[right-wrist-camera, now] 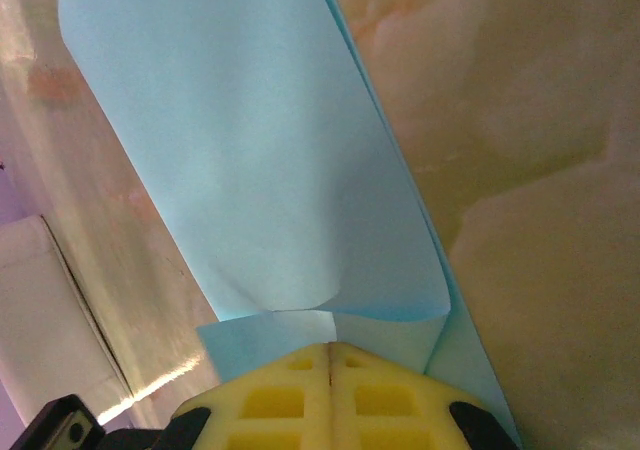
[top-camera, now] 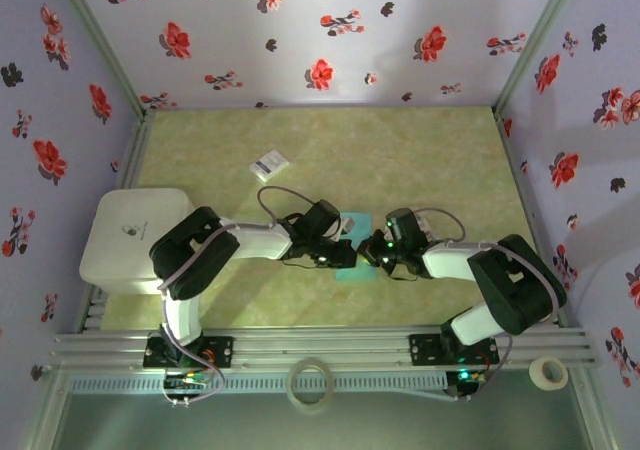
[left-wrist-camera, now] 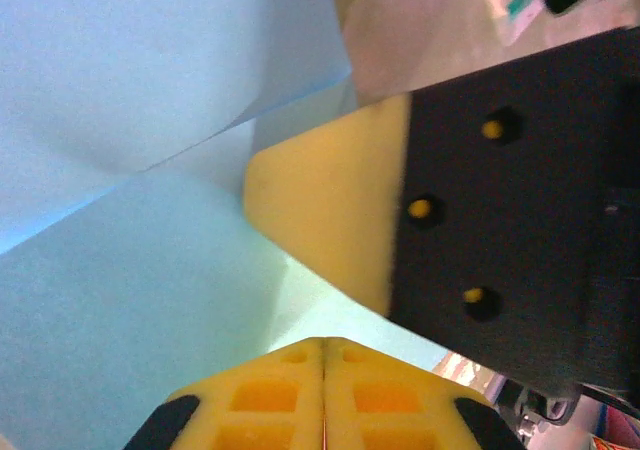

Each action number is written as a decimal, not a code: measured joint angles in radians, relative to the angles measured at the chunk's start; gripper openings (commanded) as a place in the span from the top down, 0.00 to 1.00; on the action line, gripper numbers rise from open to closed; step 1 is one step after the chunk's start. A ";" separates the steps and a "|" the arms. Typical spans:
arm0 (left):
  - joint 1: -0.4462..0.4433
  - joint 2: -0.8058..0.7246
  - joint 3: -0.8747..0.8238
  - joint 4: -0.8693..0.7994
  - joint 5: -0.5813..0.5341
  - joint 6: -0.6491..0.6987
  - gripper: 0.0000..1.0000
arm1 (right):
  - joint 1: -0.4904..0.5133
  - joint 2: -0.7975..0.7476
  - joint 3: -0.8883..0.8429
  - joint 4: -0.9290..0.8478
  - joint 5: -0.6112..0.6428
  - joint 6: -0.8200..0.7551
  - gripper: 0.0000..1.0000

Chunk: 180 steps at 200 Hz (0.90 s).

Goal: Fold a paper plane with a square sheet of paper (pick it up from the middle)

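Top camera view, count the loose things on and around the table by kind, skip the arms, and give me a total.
Teal paper sheet: 1
Small printed cards: 2
White box: 1
Tape rolls: 2
Total: 6

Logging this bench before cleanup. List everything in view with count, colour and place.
paper: one, teal, partly folded, table centre
cards: two, white with print, one farther back, left of centre, one behind right hand
box: one, white, left edge of table
clear tape roll: one, near rail, middle
white tape roll: one, near right corner
table: one, yellowish marbled
walls: lilac, red flowers, three sides
left hand: one, yellow fingers, closed on paper
right hand: one, yellow fingers, closed on paper
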 measured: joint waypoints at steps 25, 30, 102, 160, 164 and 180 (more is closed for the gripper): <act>0.000 0.003 -0.008 0.000 0.000 0.000 0.92 | 0.000 0.000 0.000 0.000 0.000 0.000 0.98; 0.000 0.003 -0.012 0.001 0.000 0.000 0.92 | 0.000 0.000 0.000 0.000 0.000 0.000 0.98; 0.000 -0.005 -0.055 0.025 -0.003 0.002 0.91 | 0.002 0.002 0.000 0.000 0.000 0.000 0.98; 0.000 -0.060 -0.107 -0.012 -0.004 0.021 0.90 | 0.002 0.003 0.000 0.001 0.000 -0.001 0.98; -0.001 -0.064 -0.111 -0.015 -0.004 0.024 0.90 | 0.002 0.003 0.000 0.001 0.000 -0.001 0.98; -0.003 -0.085 -0.131 -0.033 -0.004 0.034 0.90 | 0.002 0.003 0.000 0.001 0.000 -0.001 0.98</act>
